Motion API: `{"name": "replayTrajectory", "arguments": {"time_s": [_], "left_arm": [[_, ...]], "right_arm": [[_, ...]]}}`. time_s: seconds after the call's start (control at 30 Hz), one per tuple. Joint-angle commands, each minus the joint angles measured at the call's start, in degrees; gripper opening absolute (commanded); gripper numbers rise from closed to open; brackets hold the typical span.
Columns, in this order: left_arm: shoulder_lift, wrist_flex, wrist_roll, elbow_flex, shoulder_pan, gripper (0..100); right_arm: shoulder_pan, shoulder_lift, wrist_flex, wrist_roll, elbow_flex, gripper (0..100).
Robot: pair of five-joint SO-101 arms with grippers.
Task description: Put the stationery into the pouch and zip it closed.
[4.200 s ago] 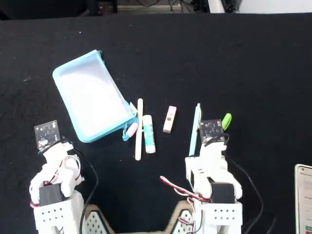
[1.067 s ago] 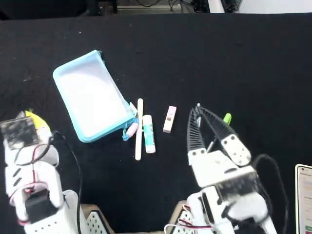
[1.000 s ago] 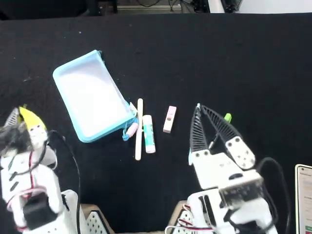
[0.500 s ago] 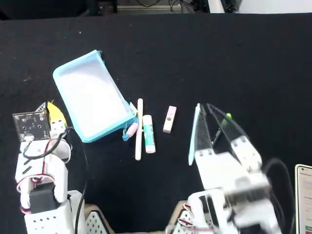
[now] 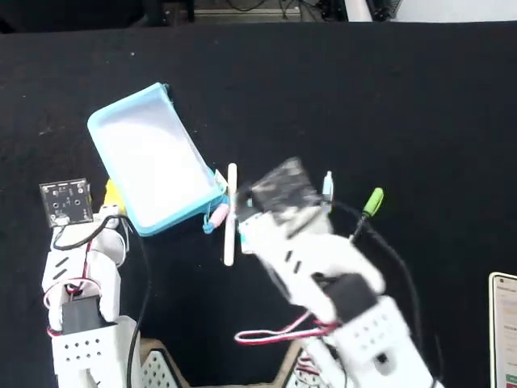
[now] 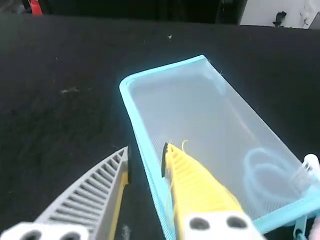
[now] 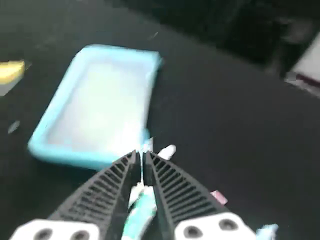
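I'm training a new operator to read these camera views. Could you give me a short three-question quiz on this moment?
1. True or false: all the stationery is already inside the pouch.
2. Pick one: in the left wrist view, what runs between the open fingers of the left gripper? A. the pouch's edge. B. a pair of scissors. C. a ruler.
3. Fill in: the marker lying farthest from the pouch is ___ in colour.
Key: 1 false, since a white pen and the marker lie out on the table; 2 A; 3 green.
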Motion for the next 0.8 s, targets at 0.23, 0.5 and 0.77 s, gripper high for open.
{"name": "replayTrajectory", "arguments": {"time_s": [0.23, 0.5, 0.77], "left_arm": [[4.7, 3.3, 1.5, -5.9, 0.7, 12], [26.3, -5.1, 1.8, -10.4, -1.9, 12], [39.8, -8.5, 2.0, -14.8, -4.8, 12]], "right_arm": [[-4.8, 29.2, -11.8, -2.9, -4.9, 3.1], [-9.9, 46.9, -13.5, -5.3, -12.1, 11.7], [-11.4, 49.5, -24.2, -4.9, -7.3, 11.7]]}}
